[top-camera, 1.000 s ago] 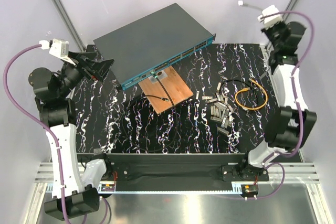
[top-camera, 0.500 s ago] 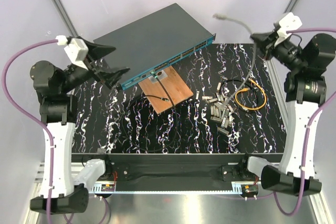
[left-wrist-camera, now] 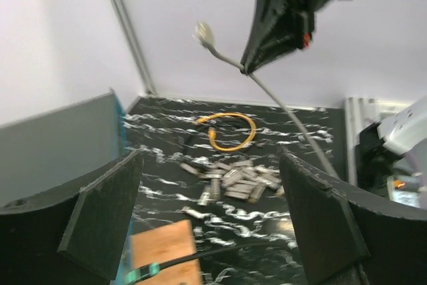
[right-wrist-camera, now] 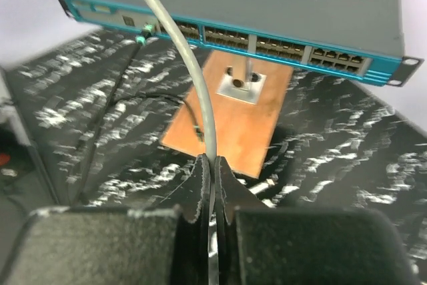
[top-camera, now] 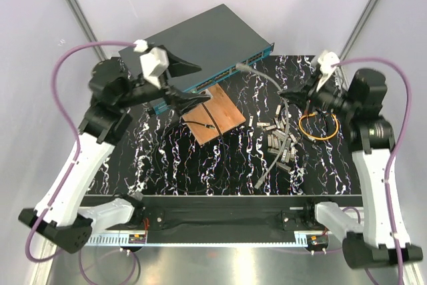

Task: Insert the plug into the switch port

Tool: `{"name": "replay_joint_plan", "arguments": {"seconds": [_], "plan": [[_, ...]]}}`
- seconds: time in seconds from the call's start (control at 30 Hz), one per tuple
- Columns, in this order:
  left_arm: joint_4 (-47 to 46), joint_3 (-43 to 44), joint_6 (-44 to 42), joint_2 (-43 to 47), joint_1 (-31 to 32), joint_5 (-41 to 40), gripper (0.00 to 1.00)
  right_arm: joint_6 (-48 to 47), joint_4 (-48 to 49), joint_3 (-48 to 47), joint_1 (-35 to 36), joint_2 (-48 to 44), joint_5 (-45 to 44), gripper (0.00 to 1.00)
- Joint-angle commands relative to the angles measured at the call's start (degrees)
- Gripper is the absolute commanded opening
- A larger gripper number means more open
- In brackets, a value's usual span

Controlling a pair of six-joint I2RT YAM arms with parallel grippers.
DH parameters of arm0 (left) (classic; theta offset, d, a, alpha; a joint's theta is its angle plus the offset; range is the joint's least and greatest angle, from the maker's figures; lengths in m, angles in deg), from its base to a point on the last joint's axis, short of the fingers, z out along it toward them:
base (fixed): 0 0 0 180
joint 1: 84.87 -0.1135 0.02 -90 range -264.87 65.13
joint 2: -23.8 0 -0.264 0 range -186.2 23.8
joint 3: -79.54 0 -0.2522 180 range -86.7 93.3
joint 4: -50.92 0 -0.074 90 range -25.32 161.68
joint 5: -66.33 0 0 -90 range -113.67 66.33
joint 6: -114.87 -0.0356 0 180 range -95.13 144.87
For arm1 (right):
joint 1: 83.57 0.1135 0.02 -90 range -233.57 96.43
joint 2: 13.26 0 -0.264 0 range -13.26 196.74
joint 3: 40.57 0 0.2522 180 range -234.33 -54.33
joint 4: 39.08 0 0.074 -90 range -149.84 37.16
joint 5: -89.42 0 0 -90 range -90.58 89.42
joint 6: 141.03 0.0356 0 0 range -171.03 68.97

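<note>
Because your right hand (right-wrist-camera: 212,168) is clamped shut on the grey cable (right-wrist-camera: 195,81) well behind the plug (top-camera: 240,65), the plug floats free, near the teal port row of the switch (top-camera: 193,41) at the back of the bench (top-camera: 167,165). Your left hand (top-camera: 195,83) gapes wide, empty, beside that front. A wooden board (top-camera: 215,115) crowds the ports; loose connectors (top-camera: 280,139) lie rightward.
</note>
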Motion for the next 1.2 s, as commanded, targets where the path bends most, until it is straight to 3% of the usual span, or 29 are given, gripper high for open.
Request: {"name": "replay_joint_plan", "arguments": {"seconds": [0.0, 0.2, 0.43, 0.6, 0.93, 1.17], "plan": [[1.9, 4.6, 7.0, -3.2, 2.7, -9.1, 0.87, -8.1, 5.3, 3.0, 3.4, -6.9, -13.3, 0.00], [-3.6, 4.6, 32.2, -7.5, 2.8, 0.3, 0.86, -24.3, 11.1, 8.4, 3.6, -12.5, -14.0, 0.00], [-8.3, 1.9, 42.1, -9.6, 5.0, 5.8, 0.85, -44.2, 14.1, 14.7, 3.7, -17.9, -9.9, 0.00], [-8.6, -0.6, 44.1, -10.3, 8.5, 6.9, 0.85, -51.9, 14.2, 16.5, 3.7, -20.4, -7.7, 0.00], [-7.4, -2.5, 39.3, -9.7, 10.8, 1.5, 0.83, -55.4, 16.5, 20.0, 3.7, -23.7, -6.5, 0.00], [-3.5, -1.5, 39.7, -12.2, 14.6, 4.5, 0.80, -55.6, 17.8, 20.5, 3.6, -23.5, -6.7, 0.00]]}}
